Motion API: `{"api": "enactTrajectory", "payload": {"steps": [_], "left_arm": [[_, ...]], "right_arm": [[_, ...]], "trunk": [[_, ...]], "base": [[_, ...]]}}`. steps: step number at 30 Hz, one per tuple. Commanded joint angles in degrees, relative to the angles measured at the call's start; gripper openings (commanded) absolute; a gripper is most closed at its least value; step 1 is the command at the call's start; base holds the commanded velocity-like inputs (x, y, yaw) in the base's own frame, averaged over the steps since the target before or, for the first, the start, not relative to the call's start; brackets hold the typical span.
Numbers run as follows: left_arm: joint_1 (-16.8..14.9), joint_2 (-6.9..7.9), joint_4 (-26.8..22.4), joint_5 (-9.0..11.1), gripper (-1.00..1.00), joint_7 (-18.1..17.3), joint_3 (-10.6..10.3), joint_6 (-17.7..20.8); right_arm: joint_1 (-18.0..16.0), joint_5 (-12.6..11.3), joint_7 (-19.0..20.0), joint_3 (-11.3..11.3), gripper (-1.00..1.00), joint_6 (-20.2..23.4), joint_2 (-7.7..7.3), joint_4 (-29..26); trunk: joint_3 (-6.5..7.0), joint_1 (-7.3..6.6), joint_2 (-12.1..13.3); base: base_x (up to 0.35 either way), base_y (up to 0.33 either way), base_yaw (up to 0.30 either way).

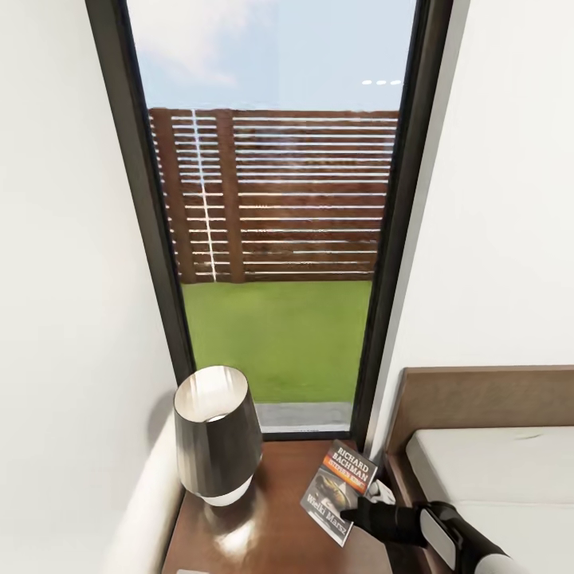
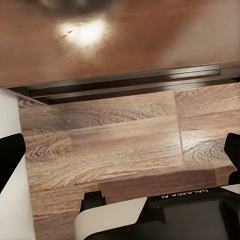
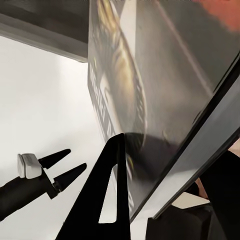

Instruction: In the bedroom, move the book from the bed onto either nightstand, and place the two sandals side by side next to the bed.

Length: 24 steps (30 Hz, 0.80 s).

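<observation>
The book [image 1: 339, 489], dark grey with an orange band and white lettering, hangs tilted over the right part of the nightstand [image 1: 271, 526], by the window's lower corner. My right gripper [image 1: 360, 510] is shut on its near edge. In the right wrist view the cover [image 3: 150, 75] is very close, with a black finger [image 3: 107, 200] pressed against it. The bed [image 1: 494, 470] with its brown headboard lies to the right. My left gripper [image 2: 120, 160] is open over the wood-plank floor, with nothing between its fingers [image 2: 10, 155]. The sandals are out of view.
A dark lamp [image 1: 217, 434] with a white base stands on the left half of the nightstand. A tall dark-framed window [image 1: 271, 239] rises behind it, with white walls on both sides. The nightstand's glossy top [image 2: 100, 40] shows above the floor in the left wrist view.
</observation>
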Motion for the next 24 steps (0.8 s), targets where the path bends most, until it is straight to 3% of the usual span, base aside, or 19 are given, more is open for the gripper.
{"api": "enactTrajectory", "payload": {"steps": [1, 9, 15, 24], "left_arm": [[-0.04, 0.04, -0.08, 0.43, 1.00, -0.07, -0.23, 0.15], [-0.04, -0.04, -0.08, 0.42, 1.00, 0.06, -0.24, 0.14], [-0.04, -0.05, -0.07, 0.42, 1.00, 0.09, -0.23, 0.14], [-0.04, -0.11, -0.07, 0.42, 1.00, 0.10, -0.28, 0.14]], "right_arm": [[-0.12, -0.52, -0.11, 0.25, -1.00, 0.47, -0.02, -0.07], [-1.00, -0.65, -0.63, 0.28, -1.00, 1.29, 0.47, -0.07], [-1.78, -0.69, -0.85, 0.29, -1.00, 4.89, 1.38, -0.11], [-2.71, -0.69, -1.00, 0.27, -1.00, 6.59, 2.34, 0.31]], "trunk": [[-0.29, 0.25, -0.51], [-1.73, 2.00, -3.72], [-2.80, 3.32, -6.13], [-4.42, 5.30, -9.74]], "base": [[0.000, 0.000, 0.000], [0.000, 0.000, 0.000], [0.000, 0.000, 0.000], [0.000, 0.000, 0.000]]}}
